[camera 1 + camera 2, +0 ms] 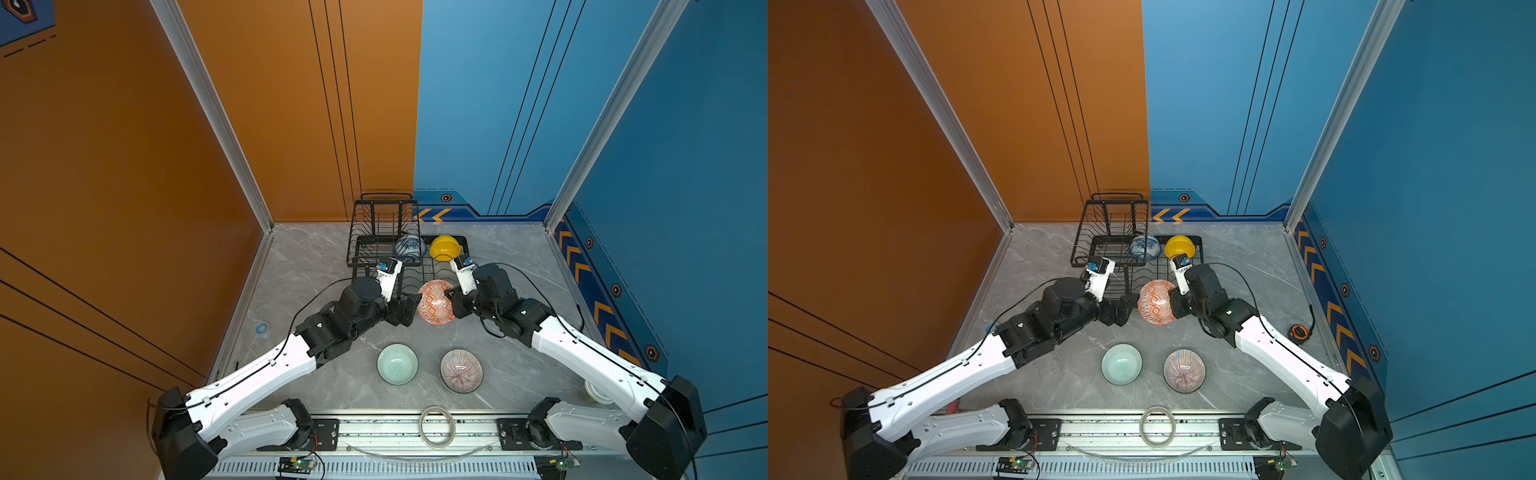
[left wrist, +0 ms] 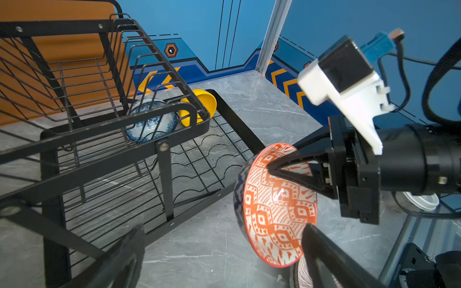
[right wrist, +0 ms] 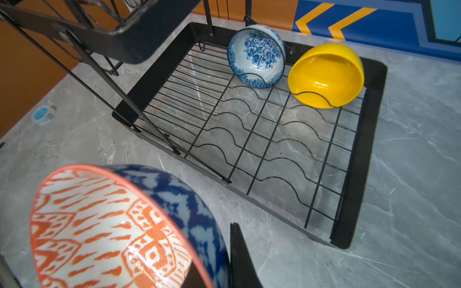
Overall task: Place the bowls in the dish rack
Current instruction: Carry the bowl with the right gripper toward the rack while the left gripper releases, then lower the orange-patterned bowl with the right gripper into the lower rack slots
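Dish rack (image 1: 384,202), black wire, stands at the back of the grey marble table (image 1: 311,266), its raised basket tier to the left and its flat slotted base tray reaching right and toward the arms. Just in front of the tray's near edge the right gripper (image 1: 449,296) is clamped on the rim of the orange-white diamond bowl (image 1: 434,303), one finger inside it and one behind. It holds the bowl off the table and tipped on its side, with the opening turned toward the left gripper (image 1: 411,309). That gripper's jaws are spread wide just beside the bowl and grip nothing; in the left wrist view one finger overlaps the rim, and contact cannot be told. The blue-white floral bowl (image 1: 409,247) and the yellow bowl (image 1: 444,248) stand on edge side by side at the far end of the base tray. The pale green ringed bowl (image 1: 397,364) and the pinkish striped bowl (image 1: 461,370) sit upright on the table, near each other but apart. A tape ring (image 1: 436,426) lies on the front rail (image 1: 374,428). A white tub (image 1: 598,392) shows partly behind the right arm, and an orange-black tape measure (image 1: 1299,331) lies near the right wall.
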Robot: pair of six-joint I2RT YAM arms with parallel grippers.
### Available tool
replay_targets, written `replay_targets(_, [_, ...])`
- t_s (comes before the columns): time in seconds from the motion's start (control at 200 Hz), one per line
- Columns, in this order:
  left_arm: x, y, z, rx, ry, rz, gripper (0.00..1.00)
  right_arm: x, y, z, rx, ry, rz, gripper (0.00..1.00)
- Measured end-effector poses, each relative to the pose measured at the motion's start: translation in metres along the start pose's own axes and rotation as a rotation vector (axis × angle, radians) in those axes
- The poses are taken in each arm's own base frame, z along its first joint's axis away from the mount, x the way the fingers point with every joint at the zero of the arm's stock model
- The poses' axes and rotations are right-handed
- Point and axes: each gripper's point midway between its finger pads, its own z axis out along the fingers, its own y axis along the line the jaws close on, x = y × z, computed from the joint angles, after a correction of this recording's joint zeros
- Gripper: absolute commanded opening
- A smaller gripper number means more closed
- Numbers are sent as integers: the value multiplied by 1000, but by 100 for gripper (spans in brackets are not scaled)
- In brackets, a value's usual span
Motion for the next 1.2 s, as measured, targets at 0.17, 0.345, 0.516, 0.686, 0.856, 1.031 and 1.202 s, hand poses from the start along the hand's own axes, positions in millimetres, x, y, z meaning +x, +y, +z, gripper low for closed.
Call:
replay_targets(0.17, [8, 15, -6, -40, 35, -5, 98, -6, -7, 0, 37, -56, -109, 0])
replay_targets(0.345, [21, 28, -9, -72, 76, -10, 98, -15, -4, 0, 63, -137, -283, 0])
replay_targets(0.516, [28, 41, -9, -99, 100, -21, 98, -20, 11, -3, 90, -211, -527, 0])
replay_targets(0.686, [32, 47, -9, -96, 110, -27, 98, -35, 23, -8, 147, -293, -726, 0])
replay_targets(0.856, [37, 49, -8, -86, 124, -29, 98, -52, 28, -11, 232, -361, -891, 0])
replay_targets(1.031, [38, 49, -8, -74, 129, -34, 98, -56, 25, 5, 333, -347, -1048, 0])
replay_targets(1.202, [41, 49, -7, -65, 136, -37, 98, -53, 17, 18, 413, -297, -1181, 0])
